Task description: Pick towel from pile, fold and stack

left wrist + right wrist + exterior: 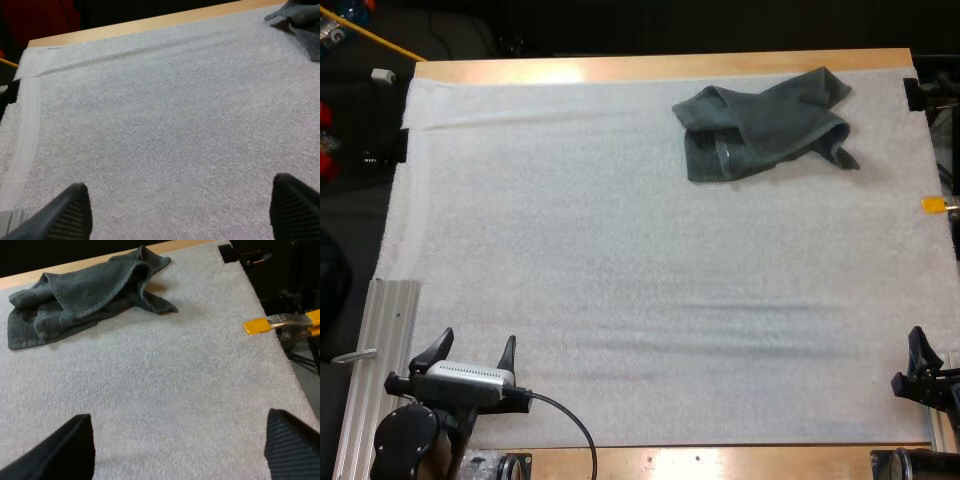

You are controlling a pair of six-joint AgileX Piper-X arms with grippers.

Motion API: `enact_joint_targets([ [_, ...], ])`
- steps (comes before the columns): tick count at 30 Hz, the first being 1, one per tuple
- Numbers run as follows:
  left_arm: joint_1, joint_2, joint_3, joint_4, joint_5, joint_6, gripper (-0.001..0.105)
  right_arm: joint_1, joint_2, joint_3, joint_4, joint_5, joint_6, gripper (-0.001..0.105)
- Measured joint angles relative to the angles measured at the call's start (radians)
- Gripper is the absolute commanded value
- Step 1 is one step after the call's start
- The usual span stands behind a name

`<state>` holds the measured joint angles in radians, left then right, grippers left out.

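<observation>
Down at about seven o'clock in the high view, the left gripper (477,345) is held high over the near edge of the mat (620,260). Its arm comes in from the corner and its wrist is level, so the two black fingers point forward toward twelve o'clock. As the left wrist view shows, those fingers (70,210) stand wide apart with nothing between them but bare mat. Just beside this gripper, toward nine o'clock, a ribbed metal strip (385,340) runs along the mat's left side. The white mat covers nearly the whole wooden table (660,68), whose bare wood shows as a band along the far side.

At about one o'clock on the mat lies the towel (760,125). It is dark grey-green and crumpled, with loose flaps overlapping and one corner trailing out toward the right edge. It lies near the far edge, well apart from both grippers. In the right wrist view it lies well ahead of that arm's fingers, by the table's far edge.

At about four o'clock in the high view, the right gripper (923,365) hovers at the mat's right edge, aimed forward like its partner. Its fingers (60,450) are spread wide, clear of everything and holding nothing.
</observation>
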<state>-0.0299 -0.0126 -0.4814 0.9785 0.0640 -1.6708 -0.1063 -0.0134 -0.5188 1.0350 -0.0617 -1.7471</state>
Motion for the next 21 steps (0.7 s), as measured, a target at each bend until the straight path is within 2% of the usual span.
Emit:
enact_joint_targets([
  [6,0.000,0.000,0.000,-0.002,0.003,0.000,0.070,0.000,0.000,0.000,0.000,0.000,0.000,0.069],
  [8,0.000,0.000,-0.003,-0.002,0.024,0.000,0.070,0.000,0.000,-0.007,0.000,-0.012,0.000,0.069],
  [15,0.000,0.000,-0.061,-0.002,0.172,0.000,0.069,0.000,0.000,-0.082,0.000,-0.105,0.005,0.069],
  [18,-0.013,0.006,-0.086,-0.002,0.254,0.000,0.069,0.000,0.024,-0.128,0.000,-0.174,0.005,0.069],
  [21,-0.047,0.058,-0.116,-0.002,0.305,0.000,0.069,0.000,0.075,-0.175,0.000,-0.245,0.005,0.069],
])
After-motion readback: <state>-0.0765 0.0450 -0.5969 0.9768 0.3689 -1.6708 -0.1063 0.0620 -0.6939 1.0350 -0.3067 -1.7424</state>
